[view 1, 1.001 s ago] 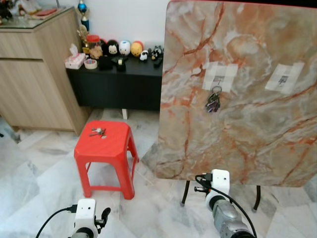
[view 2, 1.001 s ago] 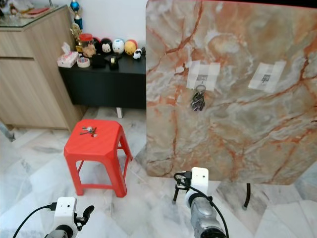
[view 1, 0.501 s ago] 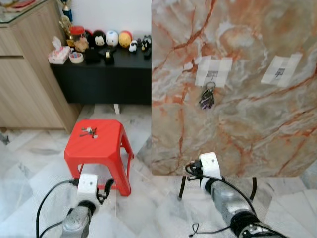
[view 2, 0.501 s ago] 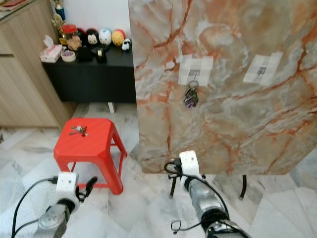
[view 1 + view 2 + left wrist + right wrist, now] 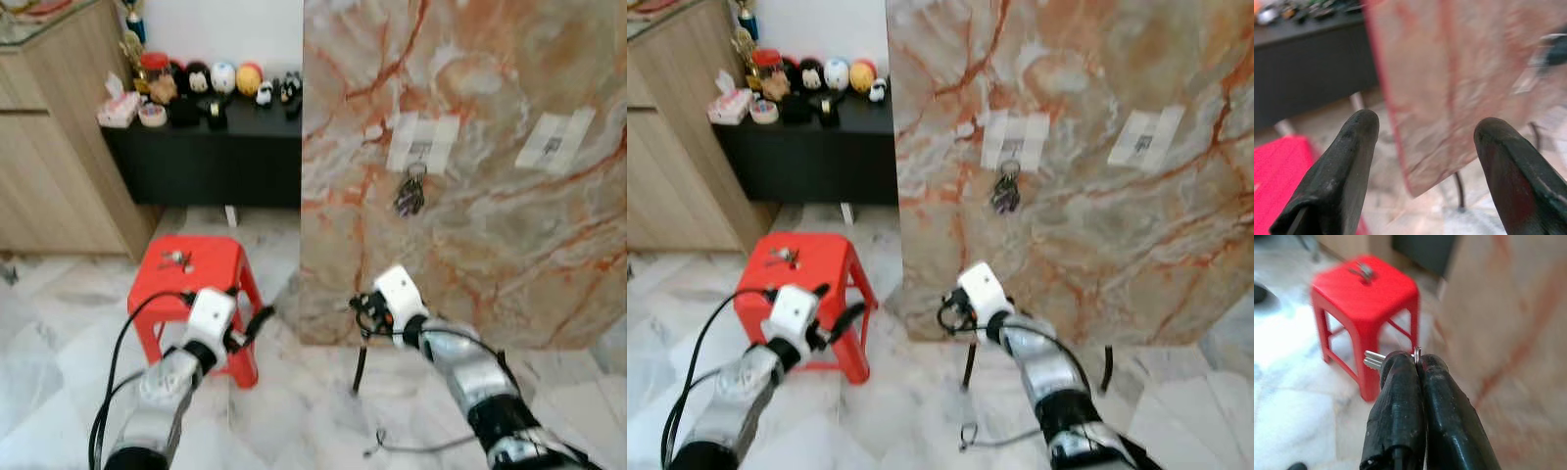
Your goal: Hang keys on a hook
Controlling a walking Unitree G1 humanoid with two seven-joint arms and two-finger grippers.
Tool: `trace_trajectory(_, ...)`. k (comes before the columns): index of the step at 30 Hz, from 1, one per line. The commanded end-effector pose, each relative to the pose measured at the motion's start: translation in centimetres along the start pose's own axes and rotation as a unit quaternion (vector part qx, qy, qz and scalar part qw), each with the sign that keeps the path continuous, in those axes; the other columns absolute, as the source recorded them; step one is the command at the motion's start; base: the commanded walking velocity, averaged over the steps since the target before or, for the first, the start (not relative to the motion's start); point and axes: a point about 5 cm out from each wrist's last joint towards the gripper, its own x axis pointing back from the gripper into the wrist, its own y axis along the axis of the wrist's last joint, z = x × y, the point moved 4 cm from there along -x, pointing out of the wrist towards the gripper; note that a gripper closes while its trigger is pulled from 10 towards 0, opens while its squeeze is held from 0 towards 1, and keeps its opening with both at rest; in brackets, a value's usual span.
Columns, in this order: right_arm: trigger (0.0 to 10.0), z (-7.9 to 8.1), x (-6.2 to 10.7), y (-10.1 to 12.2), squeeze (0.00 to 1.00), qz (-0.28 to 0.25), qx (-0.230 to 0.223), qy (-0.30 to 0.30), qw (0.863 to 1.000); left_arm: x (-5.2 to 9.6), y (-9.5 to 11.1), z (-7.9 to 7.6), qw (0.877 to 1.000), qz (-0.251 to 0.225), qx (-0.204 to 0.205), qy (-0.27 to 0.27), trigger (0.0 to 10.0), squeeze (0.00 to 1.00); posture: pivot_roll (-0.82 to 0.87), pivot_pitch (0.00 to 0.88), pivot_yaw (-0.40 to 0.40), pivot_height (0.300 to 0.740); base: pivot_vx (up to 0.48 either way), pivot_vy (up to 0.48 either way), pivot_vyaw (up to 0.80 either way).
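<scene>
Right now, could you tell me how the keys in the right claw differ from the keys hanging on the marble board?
The keys in the right claw are pinched by their ring between shut fingers, low before the board. The hanging keys dangle from the left taped hook, untouched. The held ones look fewer. Both are on metal rings.

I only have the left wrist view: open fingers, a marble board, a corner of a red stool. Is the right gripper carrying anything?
Observer: Yes, the right gripper is shut on a ring of keys.
Operator: Any hook free on the marble board?
Observer: A hanging key bunch occupies the left taped hook; the right taped hook looks bare.
Operator: Anything on the stool?
Observer: Loose keys lie on the red stool.
</scene>
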Motion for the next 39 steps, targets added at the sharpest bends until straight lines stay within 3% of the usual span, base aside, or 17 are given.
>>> trace_trajectory(1,10.0,0.8,0.5,0.9,0.0,-0.008,0.004,0.033,0.999,0.1,0.6,-0.9,0.999,0.001,0.002,-0.042,10.0,0.0,0.02,0.004,-0.078,0.737,0.0,0.0,0.0)
trace_trajectory(3,10.0,1.7,0.8,1.6,0.0,-0.016,0.014,0.061,0.998,0.0,1.5,-1.9,0.996,0.0,-0.001,-0.085,10.0,0.0,0.02,0.002,-0.082,0.737,0.0,0.0,0.0)
trace_trajectory(10,10.0,3.2,1.3,3.2,0.0,-0.031,0.015,0.101,0.994,0.3,1.6,-3.2,0.991,0.017,-0.009,-0.133,10.0,0.0,0.01,0.0,-0.086,0.737,0.0,0.0,0.0)
trace_trajectory(18,10.0,4.6,2.1,4.4,0.0,-0.037,0.043,0.155,0.986,1.1,0.1,-2.4,0.992,0.058,-0.014,-0.111,10.0,0.0,0.02,0.009,-0.104,0.737,0.0,0.0,0.0)
trace_trajectory(24,10.0,7.0,3.5,4.5,0.0,-0.034,0.061,0.24,0.968,1.7,-1.3,-0.8,0.996,0.076,-0.013,-0.046,10.0,0.0,0.02,0.018,-0.107,0.737,0.0,0.0,0.0)
trace_trajectory(26,10.0,7.2,3.6,4.3,0.0,-0.031,0.06,0.247,0.967,1.8,-1.3,-0.6,0.997,0.074,-0.012,-0.037,10.0,0.0,0.02,0.018,-0.107,0.737,0.0,0.0,0.0)
trace_trajectory(28,10.0,6.8,3.7,3.5,0.0,-0.031,0.024,0.248,0.968,2.1,-1.3,0.0,0.998,0.065,-0.011,-0.012,10.0,0.0,0.02,0.022,-0.111,0.737,0.0,0.0,0.0)
trace_trajectory(32,10.0,6.2,3.9,3.0,0.0,-0.034,-0.029,0.247,0.968,2.5,-1.2,-0.1,0.998,0.065,-0.011,-0.015,10.0,0.0,0.02,0.029,-0.113,0.737,0.0,0.0,0.0)
trace_trajectory(39,10.0,5.4,4.0,1.2,0.0,-0.016,-0.073,0.23,0.97,3.0,-1.4,-1.8,0.994,0.079,-0.013,-0.076,10.0,0.0,0.02,0.036,-0.115,0.737,0.0,0.0,0.0)
